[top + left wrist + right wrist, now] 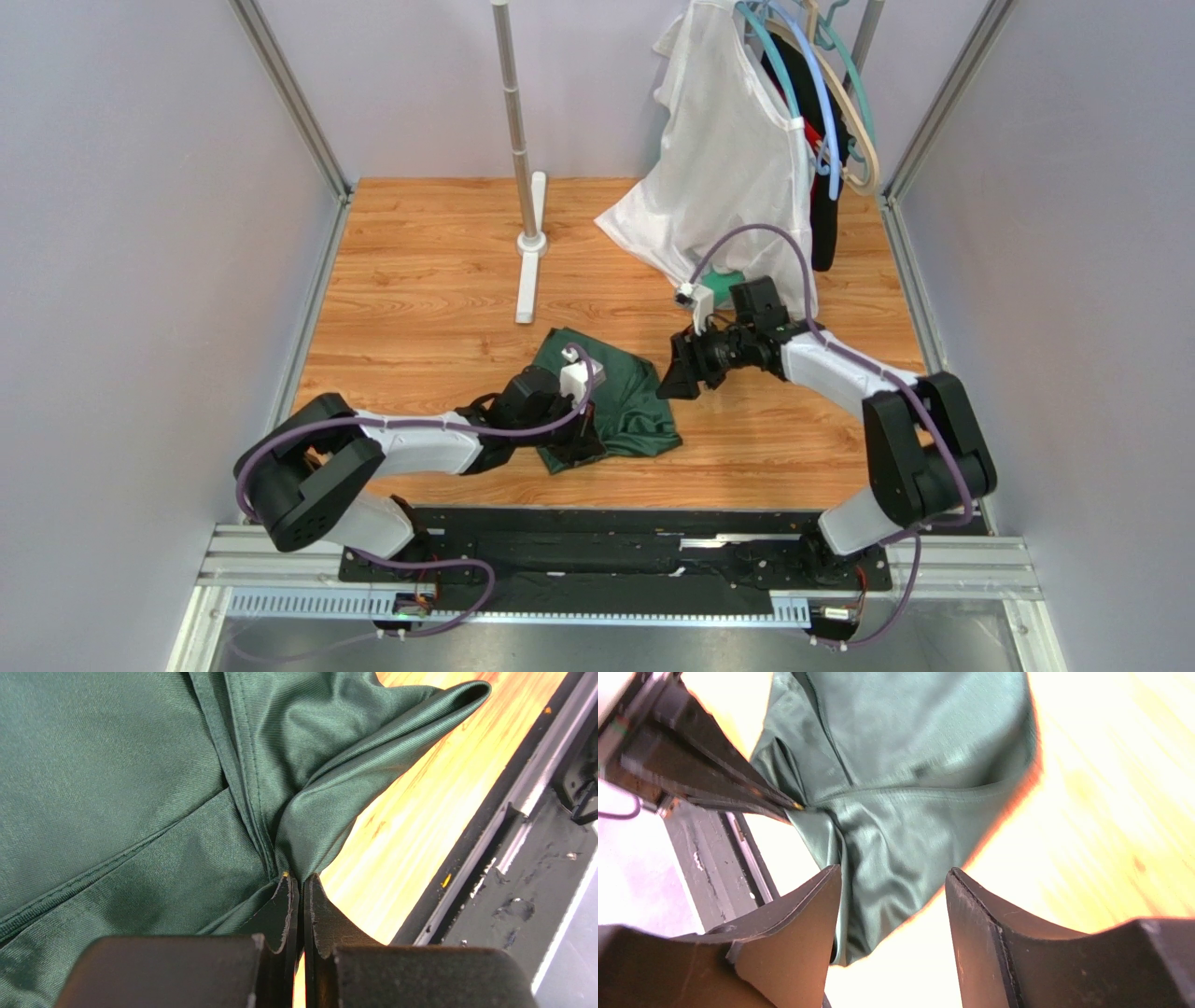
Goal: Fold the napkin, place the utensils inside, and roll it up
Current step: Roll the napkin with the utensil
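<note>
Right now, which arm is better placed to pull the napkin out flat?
Probably left. The left gripper is shut on a bunched fold of the napkin; the right gripper is open, holding nothing.

Overhead, my left arm [421, 445] covers the near-left part of the napkin [638, 399] and the spot where my left claw [302, 880] pinches it. My left wrist view cuts the cloth off at top and left. My right wrist view is blurred, the surface [1102, 812] washed out.
</note>
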Controlling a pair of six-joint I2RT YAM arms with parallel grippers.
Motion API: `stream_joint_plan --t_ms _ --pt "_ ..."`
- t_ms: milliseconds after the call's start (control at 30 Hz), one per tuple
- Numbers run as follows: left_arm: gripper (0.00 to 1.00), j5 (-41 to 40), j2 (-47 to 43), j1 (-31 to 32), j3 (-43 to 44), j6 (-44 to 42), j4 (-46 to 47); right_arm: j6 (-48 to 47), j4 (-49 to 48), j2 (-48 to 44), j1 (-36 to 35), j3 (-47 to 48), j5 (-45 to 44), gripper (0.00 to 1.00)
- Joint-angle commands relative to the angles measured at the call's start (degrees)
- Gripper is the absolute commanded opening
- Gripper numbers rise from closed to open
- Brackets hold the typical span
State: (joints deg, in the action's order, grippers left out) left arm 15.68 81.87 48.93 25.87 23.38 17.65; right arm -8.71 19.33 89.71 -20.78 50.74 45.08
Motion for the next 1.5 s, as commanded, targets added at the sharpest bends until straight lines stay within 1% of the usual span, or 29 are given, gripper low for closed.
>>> stream_joint_plan --t_ms 0,67,133,200,267,333,500,567,600,733,900,967,1100,1200,1400,1467 --pt "0.0 3.81 0.66 -3.39 -2.93 1.67 -4.47 6.15 -13.67 -8.84 -0.14 -8.34 -0.34 0.6" --pt "0.0 5.4 0.84 -5.23 -3.28 2.11 -3.59 7.12 -17.03 -13.48 -0.32 -11.44 -1.04 0.6" --pt "0.0 7.6 1.36 -6.29 -3.63 2.73 -2.89 7.39 -18.8 -15.7 -0.67 -14.86 -4.29 0.6" --pt "0.0 9.7 2.07 -7.61 -3.46 3.16 -2.62 7.83 -22.92 -18.95 -1.81 -17.16 -6.57 0.6" --pt "0.0 11.03 3.3 -9.19 -3.11 3.6 -2.71 8.18 -24.34 -21.15 -3.56 -19.45 -7.2 0.6" --pt "0.0 13.75 4.7 -10.42 -3.02 4.31 -2.27 8.01 -23.65 -22.91 -5.49 -19.45 -9.21 0.6" --pt "0.0 17.97 5.67 -14.55 -3.02 4.92 -2.09 6.42 -17.68 -23.27 -14.63 -18.13 -16.06 0.59" --pt "0.0 19.29 6.29 -16.05 -2.67 5.54 -2.53 6.77 -17.4 -24.14 -18.05 -18.22 -17.83 0.59" --pt "0.0 21.13 6.64 -16.75 -2.58 5.98 -2.62 6.78 -16.96 -24.49 -19.03 -18.22 -19.49 0.59" --pt "0.0 23.6 8.66 -18.95 -1.43 7.03 -3.59 5.46 -14.59 -25.99 -22.64 -17.08 -23.37 0.59" --pt "0.0 25.53 10.24 -20.45 -1.78 8.96 -1.92 1.95 -10.64 -22.75 -23.17 -14.71 -26.53 0.6" --pt "0.0 27.37 11.03 -21.67 -2.84 10.54 0.8 1.33 -9.76 -21.69 -24.05 -14.27 -28.89 0.6" --pt "0.0 27.91 11.3 -22.47 -3.28 10.9 1.77 -0.51 -11.86 -21.42 -25.81 -15.06 -31.19 0.62" --pt "0.0 28.09 11.47 -22.65 -3.19 10.99 1.51 -1.57 -11.16 -19.41 -26.33 -13.83 -32.86 0.62" --pt "0.0 28.35 11.47 -22.91 -3.1 10.99 1.6 -2.45 -9.23 -12.21 -26.86 -10.32 -33.22 0.62" --pt "0.0 28.35 11.56 -22.91 -3.1 10.9 1.6 -2.98 -9.57 -11.14 -27.04 -9.53 -32.52 0.62"
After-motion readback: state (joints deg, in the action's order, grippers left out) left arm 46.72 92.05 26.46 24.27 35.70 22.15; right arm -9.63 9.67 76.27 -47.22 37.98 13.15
